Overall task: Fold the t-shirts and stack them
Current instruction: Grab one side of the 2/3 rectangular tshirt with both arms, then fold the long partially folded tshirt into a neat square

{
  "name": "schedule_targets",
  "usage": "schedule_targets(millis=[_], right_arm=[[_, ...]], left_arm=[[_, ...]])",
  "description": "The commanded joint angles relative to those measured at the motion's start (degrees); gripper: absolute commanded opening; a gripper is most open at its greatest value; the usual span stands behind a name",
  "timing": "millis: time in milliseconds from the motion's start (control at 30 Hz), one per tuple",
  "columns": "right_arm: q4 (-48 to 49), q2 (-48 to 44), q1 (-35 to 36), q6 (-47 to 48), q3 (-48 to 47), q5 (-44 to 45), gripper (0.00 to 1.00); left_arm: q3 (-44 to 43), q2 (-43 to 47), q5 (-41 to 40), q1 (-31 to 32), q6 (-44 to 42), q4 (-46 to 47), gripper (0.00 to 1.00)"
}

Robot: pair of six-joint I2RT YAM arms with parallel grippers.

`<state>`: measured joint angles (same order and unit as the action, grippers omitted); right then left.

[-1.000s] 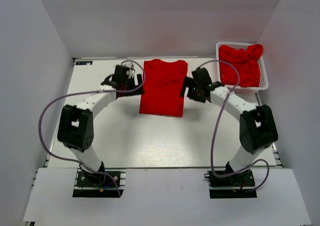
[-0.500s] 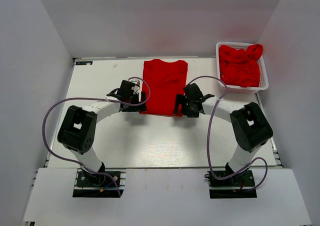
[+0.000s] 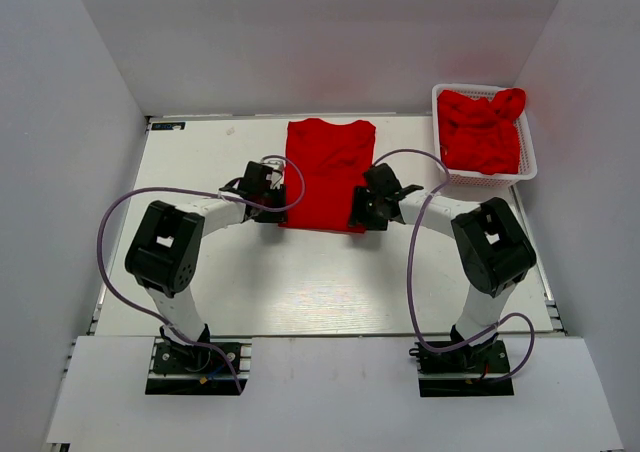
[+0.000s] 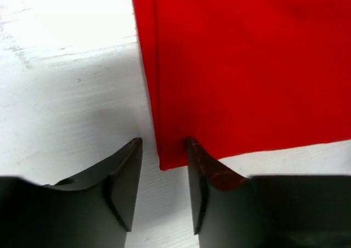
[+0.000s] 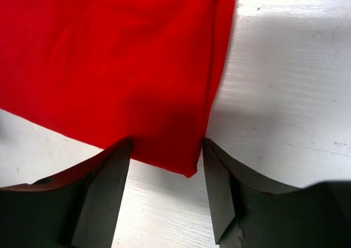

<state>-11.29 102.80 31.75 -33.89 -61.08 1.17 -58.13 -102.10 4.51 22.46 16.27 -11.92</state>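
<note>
A red t-shirt [image 3: 328,172] lies flat on the white table [image 3: 300,282], folded into a long strip, collar end far from me. My left gripper [image 3: 279,210] sits low at its near left corner. In the left wrist view that gripper [image 4: 163,141] is open, its jaws narrowed around the corner of the t-shirt [image 4: 247,67], one finger [image 4: 200,171] at the cloth edge. My right gripper [image 3: 362,213] sits at the near right corner. The right wrist view shows this gripper [image 5: 166,141] open, straddling the hem corner of the t-shirt [image 5: 109,56].
A white lattice basket [image 3: 480,181] stands at the back right of the table with more crumpled red t-shirts [image 3: 480,127] in it. White walls enclose the table on three sides. Both arm bases stand at the near edge.
Both grippers slid toward me along the shirt's sides, from mid-length down to its near corners, and their jaws narrowed around those corners. The shirt itself has not moved.
</note>
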Motion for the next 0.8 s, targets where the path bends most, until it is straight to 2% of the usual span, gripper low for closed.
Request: schedule_targets(millis=[0, 67, 133, 167, 267, 333, 433, 467, 567, 600, 767], right_arm=[[0.30, 0.56, 0.16, 0.40, -0.80, -0.55, 0.59], [0.48, 0.12, 0.25, 1.10, -0.45, -0.29, 0.48], [0.48, -0.41, 0.33, -0.47, 0.78, -0.03, 0.39], [1.00, -0.76, 0.16, -0.82, 1.22, 0.15, 0.29], [1.36, -2.16, 0.51, -0.65, 2.80, -0.20, 0.14], [1.53, -3.48, 0.68, -0.65, 4.73, -0.20, 0.00], [0.84, -6.81, 0.95, -0.56, 7.80, 0.59, 0.00], [0.05, -8.57, 1.21, -0.82, 8.77, 0.59, 0.00], [-0.93, -16.03, 2.18, -2.14, 14.12, -0.64, 0.00], [-0.75, -17.45, 3.40, -2.76, 16.93, -2.47, 0.00], [-2.51, -28.25, 6.65, -6.61, 25.12, -7.76, 0.00]], left_arm=[[1.70, -1.43, 2.08, 0.66, -1.24, -1.17, 0.47], [2.32, -1.43, 2.86, 0.66, -1.24, -1.17, 0.35], [3.54, -0.73, 4.71, 1.18, -1.24, 0.31, 0.28], [4.42, -0.12, 5.41, 1.18, -1.24, 0.32, 0.20], [5.57, 0.50, 6.74, 1.71, 0.16, 1.11, 0.00], [6.79, 1.82, 6.74, 1.71, 1.82, 1.11, 0.00], [11.71, 8.04, 6.74, 2.33, 6.20, 2.08, 0.00], [14.42, 12.59, 6.74, 2.85, 7.27, 1.56, 0.00], [21.01, 20.25, 6.74, 4.17, 10.70, 0.86, 0.00], [22.52, 25.59, 6.74, 4.17, 11.49, 0.85, 0.00], [29.73, 39.77, 9.02, 7.42, 15.80, -3.80, 0.00]])
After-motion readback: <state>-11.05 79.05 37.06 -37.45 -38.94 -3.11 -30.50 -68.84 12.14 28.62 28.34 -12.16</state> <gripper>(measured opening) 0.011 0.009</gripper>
